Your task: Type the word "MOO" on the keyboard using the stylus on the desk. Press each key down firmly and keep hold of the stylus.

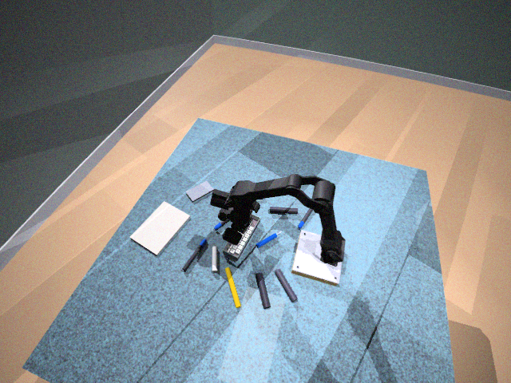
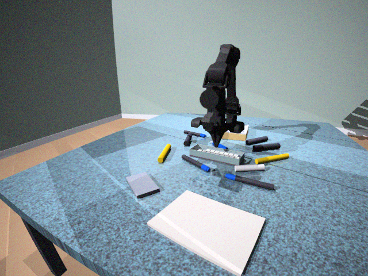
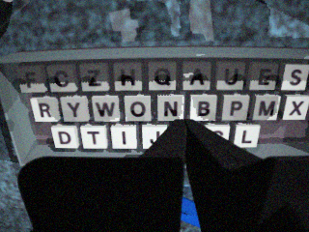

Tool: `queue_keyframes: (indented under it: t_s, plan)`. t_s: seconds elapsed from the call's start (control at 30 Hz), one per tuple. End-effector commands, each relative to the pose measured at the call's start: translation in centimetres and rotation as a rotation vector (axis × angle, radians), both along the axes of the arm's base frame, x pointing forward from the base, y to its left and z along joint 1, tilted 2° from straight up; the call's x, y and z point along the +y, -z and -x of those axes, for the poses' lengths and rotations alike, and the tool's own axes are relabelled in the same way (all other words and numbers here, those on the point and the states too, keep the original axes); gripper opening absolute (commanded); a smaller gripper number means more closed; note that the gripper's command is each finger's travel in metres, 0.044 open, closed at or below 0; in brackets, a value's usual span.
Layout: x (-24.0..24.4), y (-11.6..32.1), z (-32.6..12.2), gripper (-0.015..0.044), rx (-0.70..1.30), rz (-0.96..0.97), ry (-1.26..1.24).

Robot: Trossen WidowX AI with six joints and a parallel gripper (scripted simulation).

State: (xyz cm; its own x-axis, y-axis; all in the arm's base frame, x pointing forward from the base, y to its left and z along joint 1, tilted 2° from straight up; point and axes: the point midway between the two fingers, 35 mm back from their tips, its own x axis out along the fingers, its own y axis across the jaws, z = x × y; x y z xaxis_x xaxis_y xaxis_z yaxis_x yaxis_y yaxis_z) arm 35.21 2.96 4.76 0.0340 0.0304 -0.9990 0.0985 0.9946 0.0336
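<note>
Zero cargo in the shut claw [image 1: 242,233] [image 2: 217,145] [image 3: 185,122]; lift clear of the keyboard [image 1: 245,241] [image 2: 215,155] [image 3: 137,108], then grip the blue pen [image 1: 266,240] [image 2: 220,145] [image 3: 190,212], probably the stylus.

So we're looking at single black letters on the pale keycaps of the little keyboard [image 1: 246,240] [image 2: 217,154] [image 3: 159,54]. In the wrist view we're reading F, C, Z, H, Q, A, U, E, S across the shadowy top row, then R, Y, W, O, N, B, P, M, X. Below, we're getting D, T, I, J, one mostly covered letter we're not making out, and L.
</note>
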Motion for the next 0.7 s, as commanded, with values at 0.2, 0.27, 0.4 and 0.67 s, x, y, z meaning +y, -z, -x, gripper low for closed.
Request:
queue_keyframes:
  t_s: [0.2, 0.27, 0.4, 0.67]
  plan:
    - [-6.4, 0.3, 0.7, 0.0, 0.001, 0.007, -0.008]
    - [-6.4, 0.3, 0.7, 0.0, 0.001, 0.007, -0.008]
    - [-6.4, 0.3, 0.7, 0.0, 0.001, 0.007, -0.008]
    - [-3.6, 0.4, 3.3, 0.0, 0.004, 0.004, -0.008]
